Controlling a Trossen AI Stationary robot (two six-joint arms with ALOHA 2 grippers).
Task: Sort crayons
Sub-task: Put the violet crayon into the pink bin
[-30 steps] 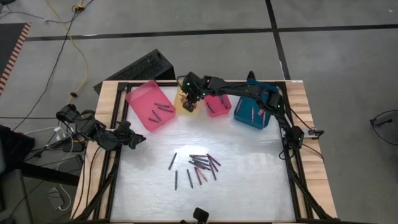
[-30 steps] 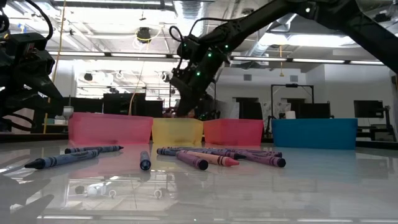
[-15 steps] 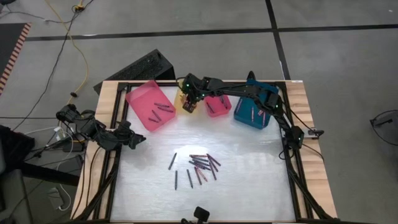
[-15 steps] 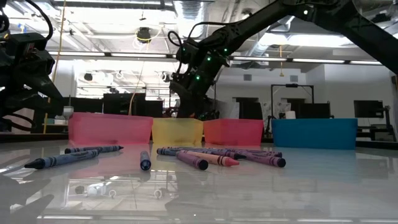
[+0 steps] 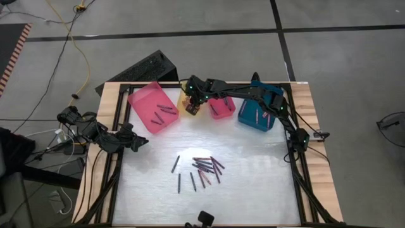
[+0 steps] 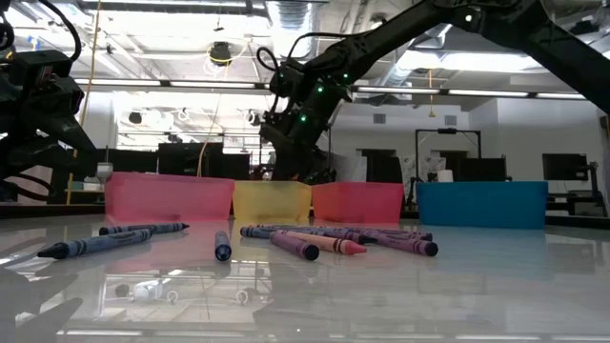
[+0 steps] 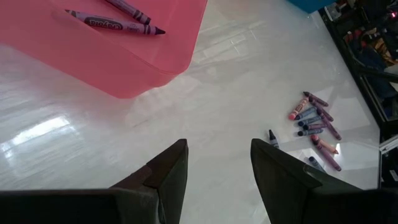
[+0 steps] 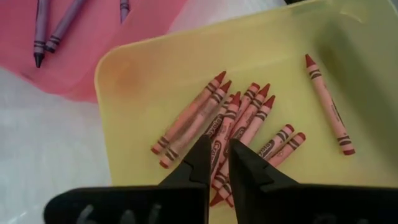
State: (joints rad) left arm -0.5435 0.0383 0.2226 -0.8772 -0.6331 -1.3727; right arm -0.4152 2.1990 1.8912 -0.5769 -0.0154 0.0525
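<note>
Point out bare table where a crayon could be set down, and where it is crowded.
Free: the wide strip between the trays' row and the crayon cluster, and the table right of that cluster. Crowded: the cluster itself, and the yellow tray, where the right gripper hangs over red crayons. The left gripper waits at the left edge.

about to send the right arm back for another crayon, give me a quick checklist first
1. Right gripper over the yellow tray: ok.
2. Right gripper empty: ok, nothing shows between its fingers, which stand slightly apart.
3. Red crayons lying inside the yellow tray: ok.
4. Loose crayons left on the table: ok, a pile waits mid-table.
5. Left gripper out of the way: ok, open and empty at the table's left edge near the pink tray.
6. Which colour is next: cannot tell.
</note>
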